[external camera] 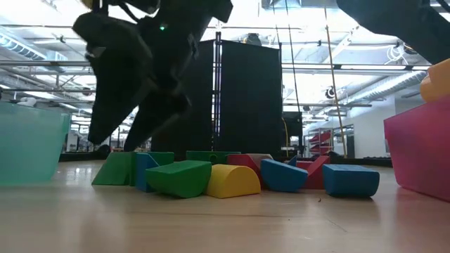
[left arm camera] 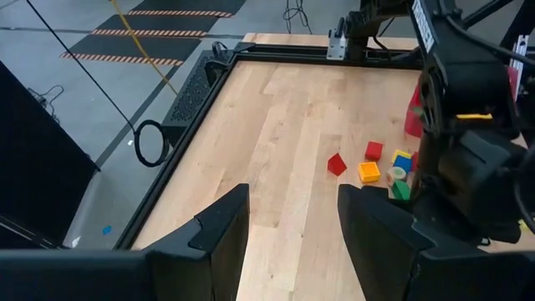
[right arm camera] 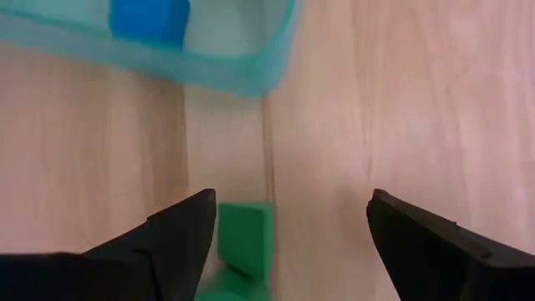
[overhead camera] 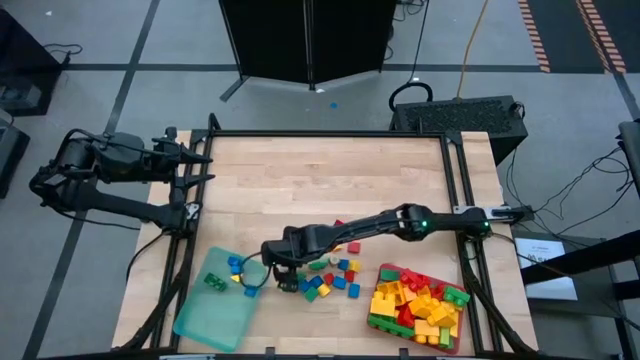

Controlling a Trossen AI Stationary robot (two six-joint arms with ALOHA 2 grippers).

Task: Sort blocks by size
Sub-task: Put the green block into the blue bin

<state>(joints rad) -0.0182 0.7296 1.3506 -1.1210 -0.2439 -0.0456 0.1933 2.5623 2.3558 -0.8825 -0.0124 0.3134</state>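
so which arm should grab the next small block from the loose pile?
Right. Its claw hangs open over the loose blocks beside the teal tray; the left claw waits at the table's far left corner.

Right arm hides some loose blocks in high view. Teal tray cut off at low view's edge. Red tray likewise.

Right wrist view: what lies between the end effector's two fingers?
A small green block lies on the wooden table between the open right end effector fingers, nearer one finger; the teal tray is beyond.
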